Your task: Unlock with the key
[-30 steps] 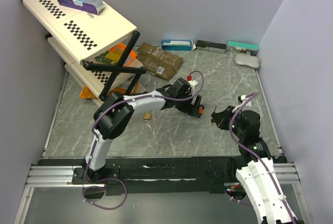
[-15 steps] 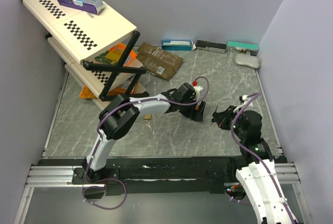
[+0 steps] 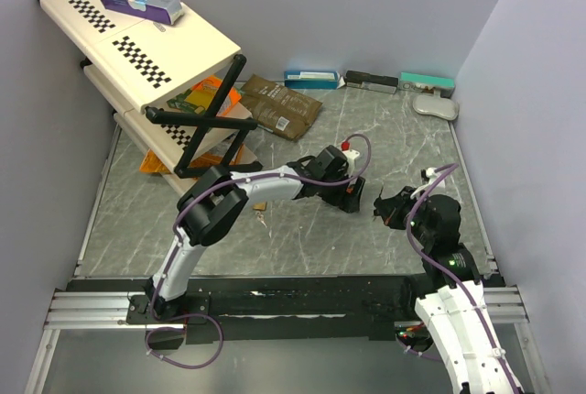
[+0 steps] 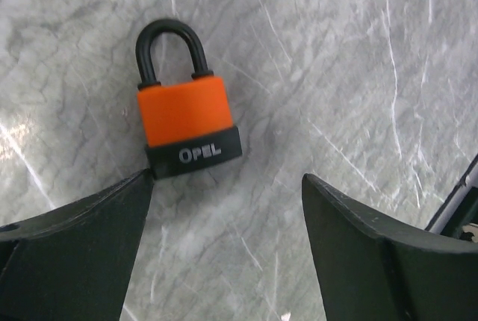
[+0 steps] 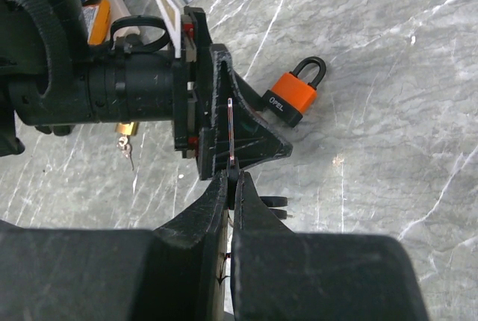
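Padlock (image 4: 187, 116), orange, lying flat; beside its base our left gripper (image 4: 226, 187) hovers spread wide, we judge to steady it; right gripper (image 5: 233, 179) nearby pinches key (image 5: 231, 127).

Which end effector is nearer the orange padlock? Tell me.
Left. The left end effector, open, is beside the orange padlock; the right end effector, gripping the key, sits farther off.

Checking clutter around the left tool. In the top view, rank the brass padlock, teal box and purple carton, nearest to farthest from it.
From the left tool:
1. brass padlock, on the table to its left.
2. teal box, against the back wall, to the right.
3. purple carton, on top of the shelf, far back left.
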